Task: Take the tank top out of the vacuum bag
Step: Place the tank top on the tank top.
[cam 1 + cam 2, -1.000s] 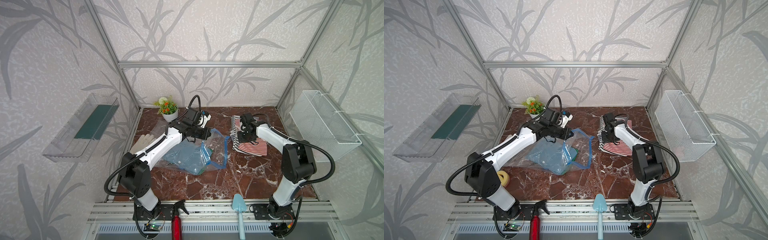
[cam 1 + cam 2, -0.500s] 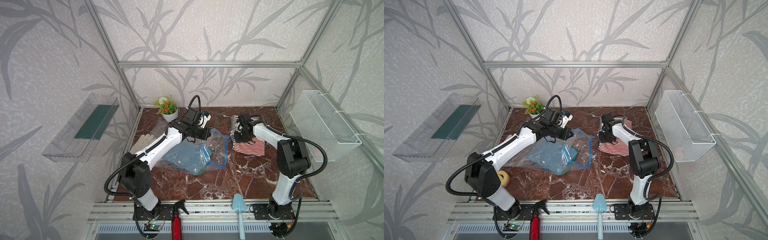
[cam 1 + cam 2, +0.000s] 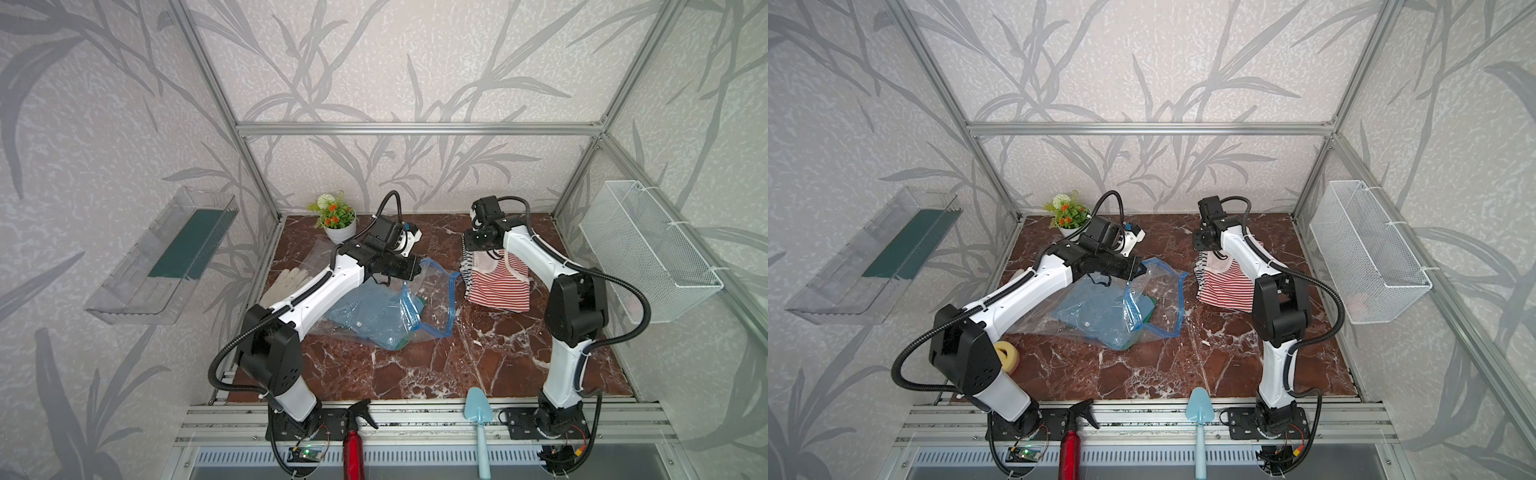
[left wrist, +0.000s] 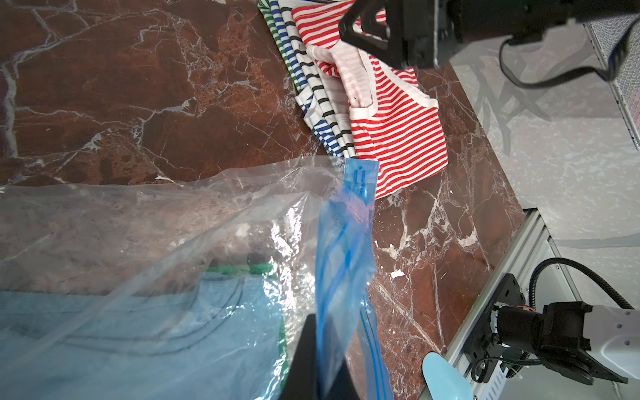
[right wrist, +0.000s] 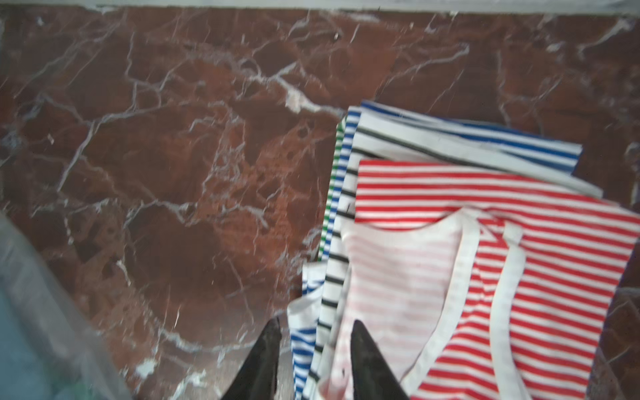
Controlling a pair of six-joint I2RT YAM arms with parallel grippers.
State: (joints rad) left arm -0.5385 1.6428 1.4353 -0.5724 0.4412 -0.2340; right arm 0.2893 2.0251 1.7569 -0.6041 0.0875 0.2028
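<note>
left gripper [image 4: 325, 363]: fingers [image 4: 304, 349] fully closed, pinching the blue zip-seal strip [image 4: 346, 242] of the large clear crinkly plastic vacuum bag [image 4: 138, 214]; the strip rises off the table at the pinch; in both top views it runs as an open loop, so the bag's mouth stands agape [image 3: 451, 303]; inside the bag lies a folded light blue garment [image 4: 104, 329], with the edge of a green garment [image 4: 256, 268] showing under it; the bag lies mid-table on the red-brown marble tabletop [image 3: 415, 365], under the left forearm and between the two arms

right gripper [image 5: 315, 360]: fingers [image 5: 266, 360] parted by a moderate gap, gripping nothing that I can see; striped cloth shows through the gap, contact cannot be told as the wrist view is blurred; the gripper hangs over the far end of the red-and-white striped tank top [image 5: 554, 277]; the tank top lies outside the bag, uppermost on a stack of striped garments [image 5: 450, 138] in blue, black and green on white; the stack sits just beside the bag's mouth [image 3: 498, 286]; whether strip and hem touch cannot be told

far left corner: small white potted plant [image 3: 338, 220]; a white glove [image 3: 282, 282] lies beside the left arm
</note>
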